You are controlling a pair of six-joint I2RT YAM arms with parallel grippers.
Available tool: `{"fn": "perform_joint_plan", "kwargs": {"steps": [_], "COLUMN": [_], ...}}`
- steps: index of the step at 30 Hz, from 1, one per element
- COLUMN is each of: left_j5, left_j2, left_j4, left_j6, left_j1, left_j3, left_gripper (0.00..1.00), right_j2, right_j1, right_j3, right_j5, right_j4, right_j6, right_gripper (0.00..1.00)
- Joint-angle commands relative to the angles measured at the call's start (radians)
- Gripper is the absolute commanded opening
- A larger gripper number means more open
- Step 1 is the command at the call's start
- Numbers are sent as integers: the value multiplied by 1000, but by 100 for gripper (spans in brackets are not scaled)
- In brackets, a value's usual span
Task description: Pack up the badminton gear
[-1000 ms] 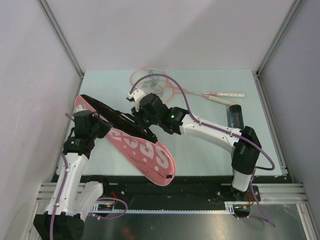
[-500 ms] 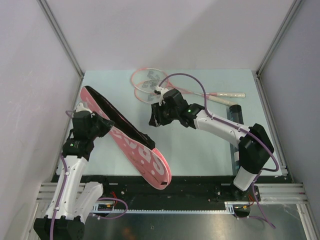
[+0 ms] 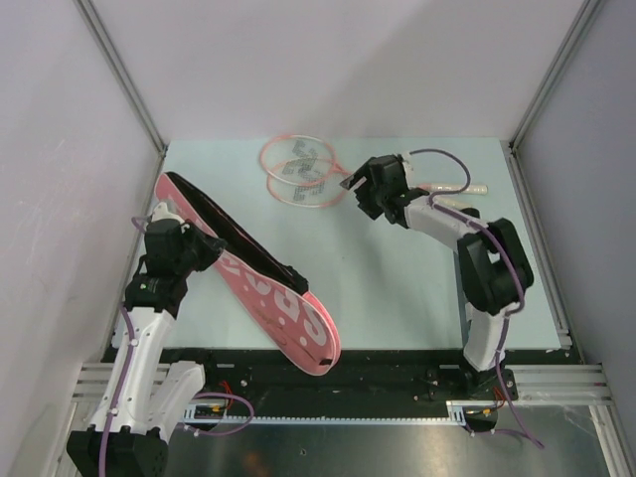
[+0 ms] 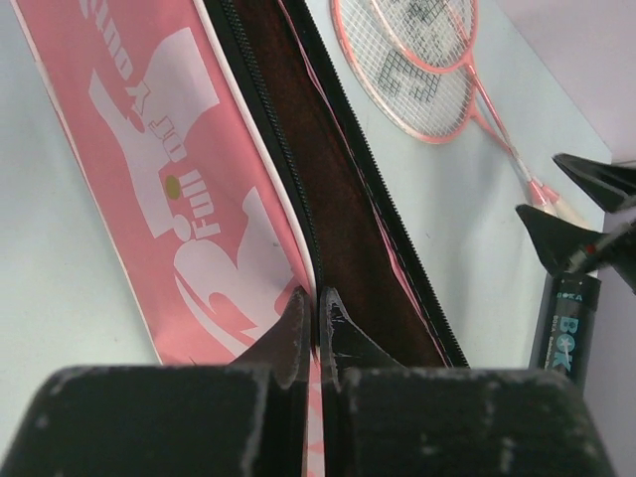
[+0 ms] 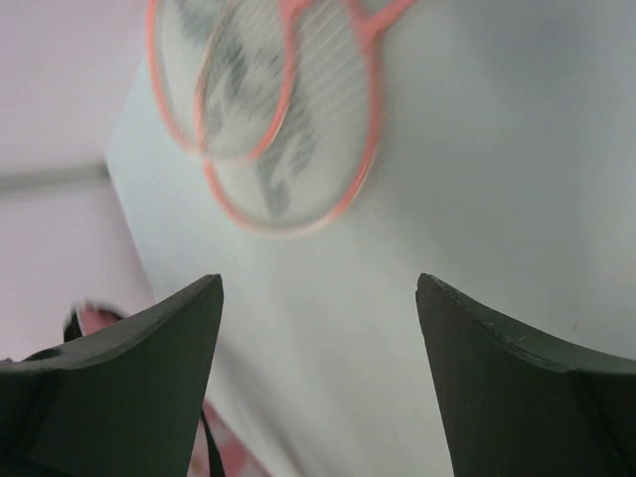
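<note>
Ahead, rackets (image 5: 268,109) beyond splayed right gripper (image 5: 318,290); left gripper (image 4: 316,303) pinches bag (image 4: 149,179) edge.

Jaws pinch the pink bag (image 4: 149,199) rim — rackets (image 4: 417,70) beyond.

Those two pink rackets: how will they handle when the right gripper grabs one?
Probably light and fairly stiff: the rackets have thin frames and slim shafts. The heads overlap, so lifting one may drag the other. A thin shaft flat on the table could slip from the open right gripper.
</note>
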Motion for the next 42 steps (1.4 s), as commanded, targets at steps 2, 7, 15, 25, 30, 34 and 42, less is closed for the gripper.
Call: {"fn": "perform_joint_plan", "kwargs": {"steps": [2, 7, 15, 25, 30, 34, 42], "left_j5": [-22, -30, -19, -20, -17, -20, -30], "left_j2": [-26, -38, -26, -10, -10, -13, -9], "left_j4": [65, 68, 68, 71, 70, 71, 70], "left_j6": [57, 95, 100, 97, 95, 95, 87], "left_j1": [-6, -11, -26, -32, -35, -35, -37], "left_j3": [30, 25, 7, 7, 5, 4, -4], "left_gripper": [0, 0, 0, 0, 0, 0, 0], "right_j2": [157, 285, 448, 549, 599, 626, 732], "right_j1": [-92, -138, -138, -141, -140, -144, -131], "right_j3": [18, 47, 209, 363, 478, 551, 749], "right_j5": [181, 103, 76, 89, 103, 150, 187], "right_j4": [231, 367, 393, 244, 74, -82, -344], "right_j6": [349, 437, 509, 635, 703, 737, 847], "right_gripper": [78, 54, 40, 42, 43, 43, 43]}}
